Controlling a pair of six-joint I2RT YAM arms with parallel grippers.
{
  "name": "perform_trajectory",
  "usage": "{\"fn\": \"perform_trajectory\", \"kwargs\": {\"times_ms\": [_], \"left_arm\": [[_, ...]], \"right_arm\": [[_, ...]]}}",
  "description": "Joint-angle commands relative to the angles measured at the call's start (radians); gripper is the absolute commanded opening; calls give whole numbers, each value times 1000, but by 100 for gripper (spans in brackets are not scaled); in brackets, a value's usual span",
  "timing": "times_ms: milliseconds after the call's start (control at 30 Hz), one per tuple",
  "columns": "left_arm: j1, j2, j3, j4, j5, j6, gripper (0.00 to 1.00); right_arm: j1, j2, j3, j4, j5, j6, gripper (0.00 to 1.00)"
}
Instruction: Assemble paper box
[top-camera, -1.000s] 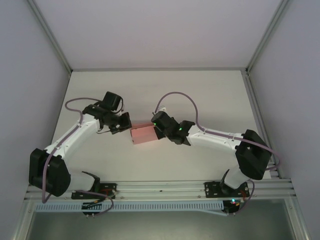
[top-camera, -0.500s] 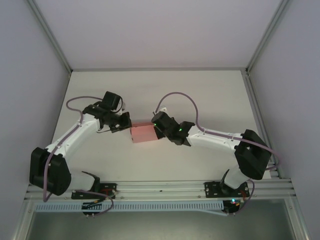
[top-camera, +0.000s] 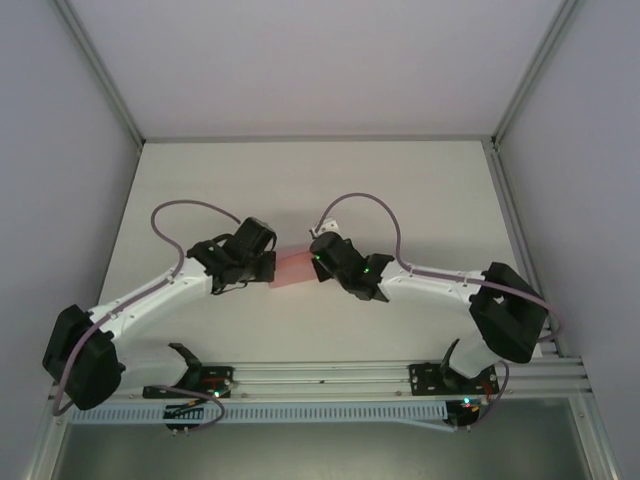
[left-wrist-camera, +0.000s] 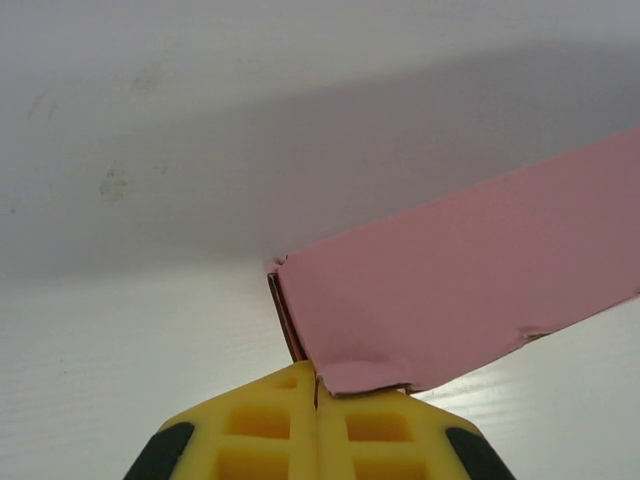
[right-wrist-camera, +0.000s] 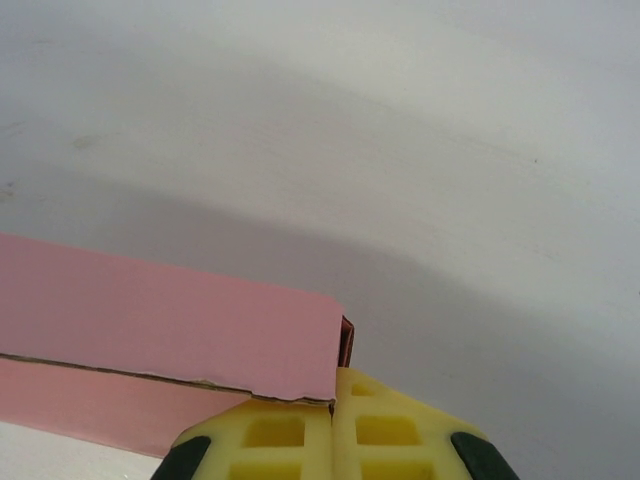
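Paper box (top-camera: 292, 268) clamped at each end by left end effector (left-wrist-camera: 317, 380) and right end effector (right-wrist-camera: 333, 397); looks mid-shaping, flap tuck probably next.

We see a white table (top-camera: 300, 180) enclosed by plain pale-grey walls at the back (top-camera: 320, 60), left (top-camera: 50, 150) and right (top-camera: 590, 150). Slim metal posts (top-camera: 100, 70) rise at its rear corners. An aluminium rail (top-camera: 320, 372) lines its near edge. The light is soft and even.
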Motion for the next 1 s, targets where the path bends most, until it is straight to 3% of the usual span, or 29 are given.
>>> {"fn": "perform_trajectory", "kwargs": {"times_ms": [0, 100, 167, 233, 433, 667, 833, 967], "left_arm": [[-41, 52, -89, -25, 6, -60, 0], [-48, 27, -61, -21, 5, -51, 0], [-48, 3, -20, -34, 4, -43, 39], [-47, -23, 23, -62, 4, -36, 40], [-44, -101, 85, -116, -15, -94, 66], [-21, -101, 43, -111, -46, -114, 59], [15, -100, 10, -31, -43, -135, 40], [17, -105, -26, -2, -12, -107, 39]], "right_arm": [[18, 30, -68, -78, -84, -41, 3], [17, 31, -34, -110, -84, -37, 5], [18, 33, -14, -121, -80, -30, 2], [18, 41, 2, -142, -72, -22, 0], [18, 65, 11, -167, -48, -5, 0], [18, 64, 15, -176, -51, -7, 1], [19, 68, 12, -183, -47, 2, 3], [16, 61, 12, -180, -50, 3, 3]]}}
